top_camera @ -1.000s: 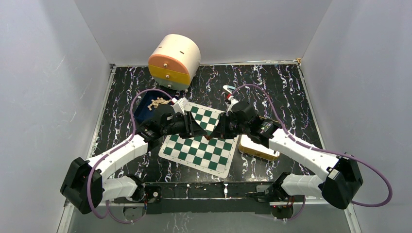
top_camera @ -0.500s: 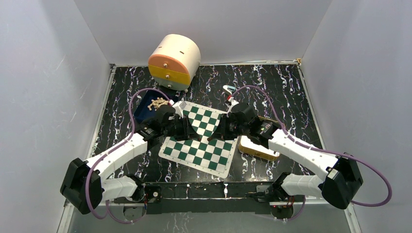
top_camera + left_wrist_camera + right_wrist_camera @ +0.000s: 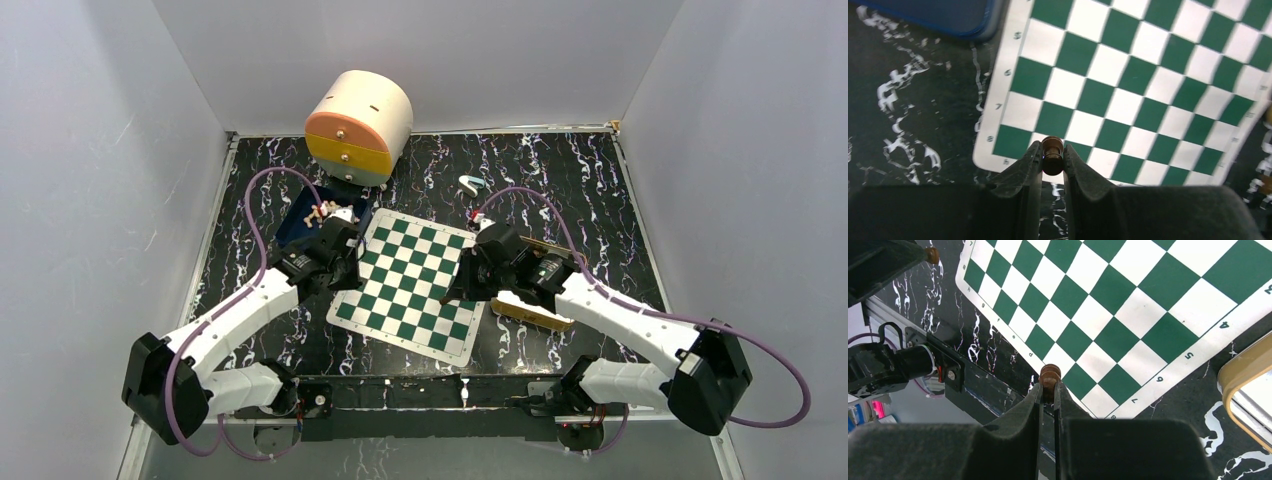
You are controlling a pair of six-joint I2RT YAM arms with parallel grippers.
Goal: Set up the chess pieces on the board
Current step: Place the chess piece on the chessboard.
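Left wrist view: my left gripper (image 3: 1050, 150) just clamped a dark piece (image 3: 1052, 156) and retreated to the left edge of the board (image 3: 1128, 75); my right gripper (image 3: 1048, 387) pinches a second dark piece (image 3: 1050, 373).

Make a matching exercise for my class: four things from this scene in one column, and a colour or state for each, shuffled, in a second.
1. left gripper
2. board
3. blue tray
4. round drawer box

A. cream, with orange and yellow drawer fronts
B. holds pale pieces
C. shut on a dark brown piece
D. green and white squares

Pairs: 1-C, 2-D, 3-B, 4-A.
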